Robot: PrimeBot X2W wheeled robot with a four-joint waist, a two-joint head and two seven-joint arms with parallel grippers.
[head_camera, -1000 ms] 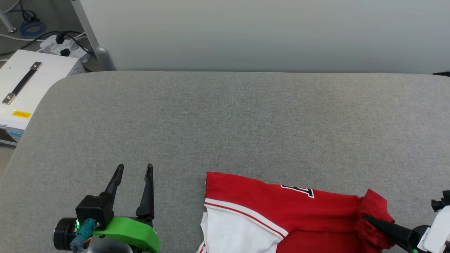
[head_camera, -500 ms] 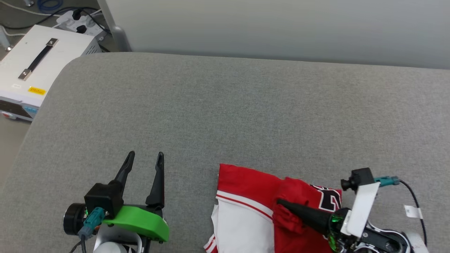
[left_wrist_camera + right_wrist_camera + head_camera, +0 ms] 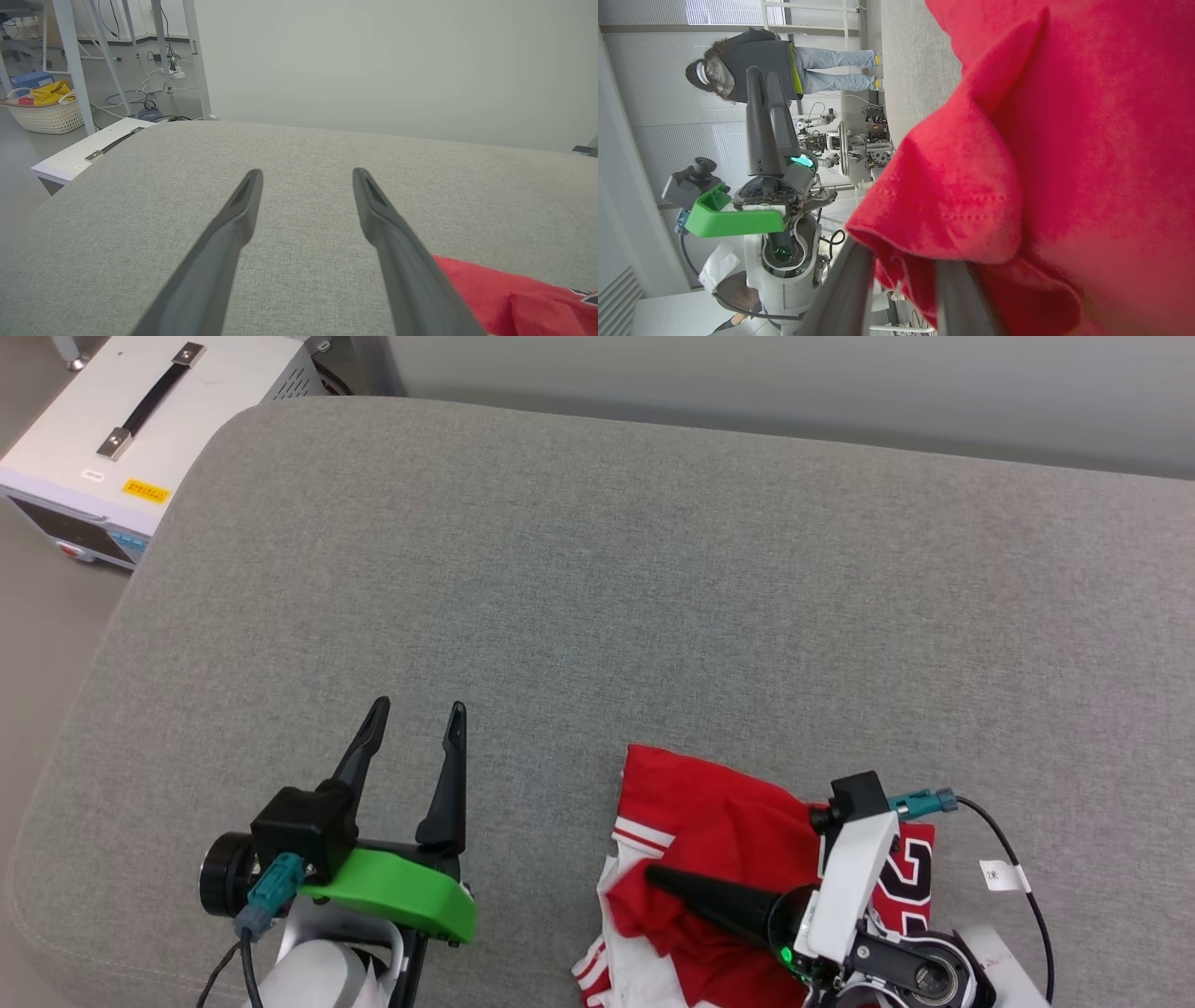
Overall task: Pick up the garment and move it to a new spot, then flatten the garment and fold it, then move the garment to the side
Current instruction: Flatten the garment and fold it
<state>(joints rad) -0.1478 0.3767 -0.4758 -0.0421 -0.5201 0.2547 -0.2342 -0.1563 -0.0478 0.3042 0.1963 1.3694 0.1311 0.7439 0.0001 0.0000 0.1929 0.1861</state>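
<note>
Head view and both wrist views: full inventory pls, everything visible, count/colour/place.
garment: one, red with white sleeve, bunched on the cushion's near right.
cushion: one, grey, spans the head view.
equipment case: one, white with black handle, beyond the cushion's far left corner.
basket: one, pale wicker with yellow cloth, on the floor, left wrist view.
person: one, dark top, pale jeans, standing, right wrist view background.
left gripper: one, dark fingers open, over bare cushion left of garment.
right gripper: one, dark fingers in the garment's folds, grip unclear.
</note>
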